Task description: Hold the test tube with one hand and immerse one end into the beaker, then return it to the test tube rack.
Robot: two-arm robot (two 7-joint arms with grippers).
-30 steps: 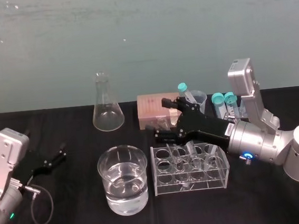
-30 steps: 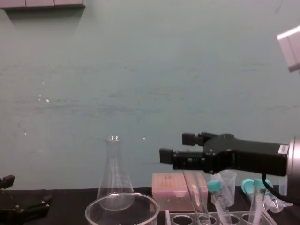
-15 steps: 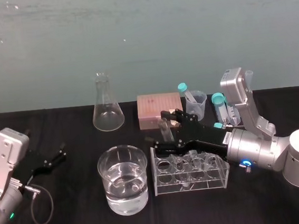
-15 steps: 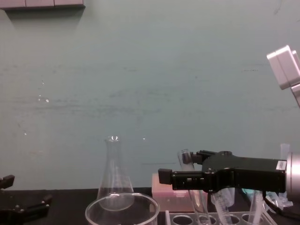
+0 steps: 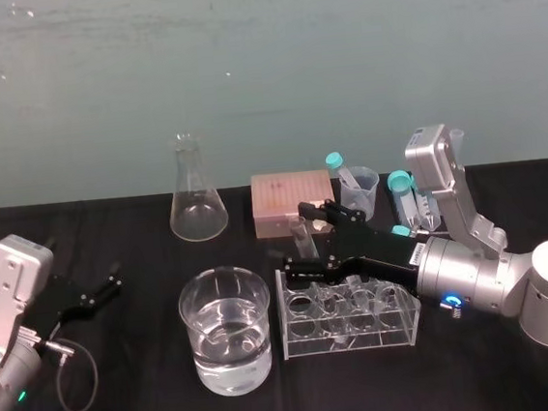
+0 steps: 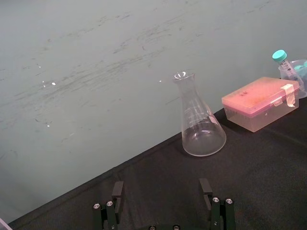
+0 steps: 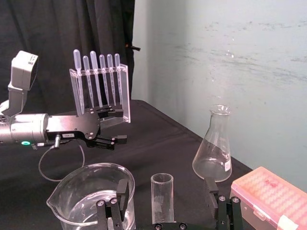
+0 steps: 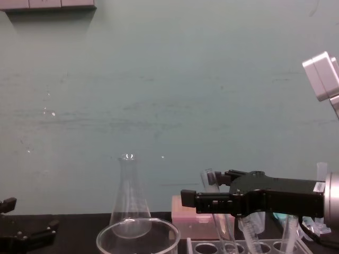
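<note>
The right gripper (image 5: 299,240) reaches in from 3 o'clock across the top of the test tube rack (image 5: 348,317), its black fingers pointing toward 9 o'clock. Its jaws stand apart, one finger on each side of the test tube (image 5: 302,230). In the right wrist view a gap shows between the test tube (image 7: 162,201) and each finger, so nothing is clamped. The tube is uncapped, open end up. In the chest view it leans a little, with its lower part going down into the rack at the second hole from the left.

The beaker (image 5: 194,322) sits on the black table (image 5: 128,404) just at 9 o'clock of the rack, partly filled with clear liquid. A conical flask (image 5: 196,201) stands at 12 o'clock of the beaker, near the wall. A pink box (image 5: 291,196) lies at 12 o'clock of the rack's left end. Teal-capped tubes (image 5: 400,187) stand at 1 o'clock of the rack.

The left gripper (image 5: 114,279) rests low at 9 o'clock of the beaker, well apart from it, fingers spread and empty.
</note>
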